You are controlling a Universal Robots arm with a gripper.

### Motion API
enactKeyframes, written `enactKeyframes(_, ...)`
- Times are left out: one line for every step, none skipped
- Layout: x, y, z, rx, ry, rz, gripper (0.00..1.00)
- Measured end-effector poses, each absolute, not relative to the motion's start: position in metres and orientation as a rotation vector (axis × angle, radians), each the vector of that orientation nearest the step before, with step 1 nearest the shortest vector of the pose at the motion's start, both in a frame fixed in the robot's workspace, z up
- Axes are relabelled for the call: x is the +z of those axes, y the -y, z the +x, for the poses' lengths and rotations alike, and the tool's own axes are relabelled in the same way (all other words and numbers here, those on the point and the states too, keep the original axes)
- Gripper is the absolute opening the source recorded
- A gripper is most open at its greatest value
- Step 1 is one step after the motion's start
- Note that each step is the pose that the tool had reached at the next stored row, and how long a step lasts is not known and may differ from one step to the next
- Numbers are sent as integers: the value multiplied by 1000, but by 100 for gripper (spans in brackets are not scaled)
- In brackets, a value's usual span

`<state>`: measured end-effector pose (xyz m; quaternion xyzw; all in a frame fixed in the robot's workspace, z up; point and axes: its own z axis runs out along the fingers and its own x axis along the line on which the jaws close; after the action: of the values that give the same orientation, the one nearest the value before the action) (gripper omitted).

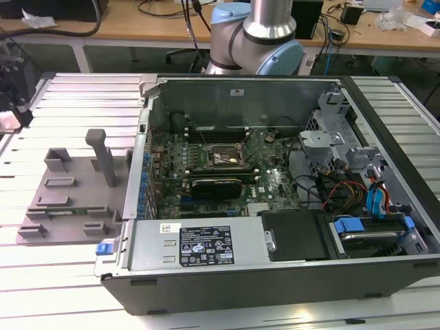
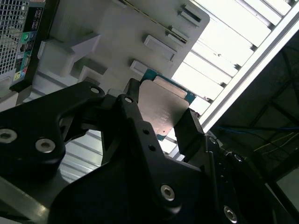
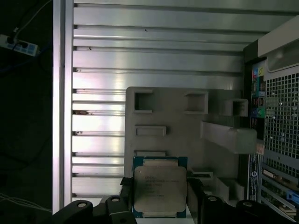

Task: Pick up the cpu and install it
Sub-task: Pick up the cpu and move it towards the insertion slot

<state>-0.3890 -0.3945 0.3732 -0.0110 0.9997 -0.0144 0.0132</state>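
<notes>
Item: black gripper [image 3: 160,198], its fingers [image 2: 133,105] closed partway onto two opposite edges of the small flat square cpu with a silvery-white metal top plate on a green board [image 3: 160,189]. I see the cpu pinched between them, clear of the grey plastic tray with raised blocks [image 3: 187,121] and over that tray's edge. Hidden or unclear: the finger bases and gripper body partly cover the cpu's near edge in the second wrist view; its underside is out of sight; a dark shape [image 1: 14,75] is cut off at the exterior view's left edge and I cannot tell what it is. Surface: slotted aluminium table [image 1: 69,275], carrying the tray beside an open black computer case [image 1: 275,282]. The case lies on its side, showing a green motherboard [image 1: 275,185] and a black rectangular socket frame [image 1: 218,157]. Room: grey-and-blue robot arm [image 1: 265,34] behind the case; wooden workbench [image 1: 124,31] with cables beyond. Orientation: the cpu's plated face is turned toward the wrist cameras and away from the tray, roughly parallel to it. The outline is near square, so I cannot name a long axis.
</notes>
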Motion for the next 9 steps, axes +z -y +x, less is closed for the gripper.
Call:
enactKeyframes(374,394,-389,-45,-3115,-34,55)
enactKeyframes(376,394,-389,-45,-3115,-34,55)
enactKeyframes(378,394,-389,-45,-3115,-34,55)
enactKeyframes(381,394,-389,-45,-3115,-34,55)
enactKeyframes(384,394,-389,-45,-3115,-34,55)
enactKeyframes(388,394,-389,-45,-3115,-34,55)
enactKeyframes(390,394,-389,-45,-3115,-34,55)
enactKeyframes(394,394,-389,-45,-3115,-34,55)
enactKeyframes(395,394,-389,-45,-3115,-34,55)
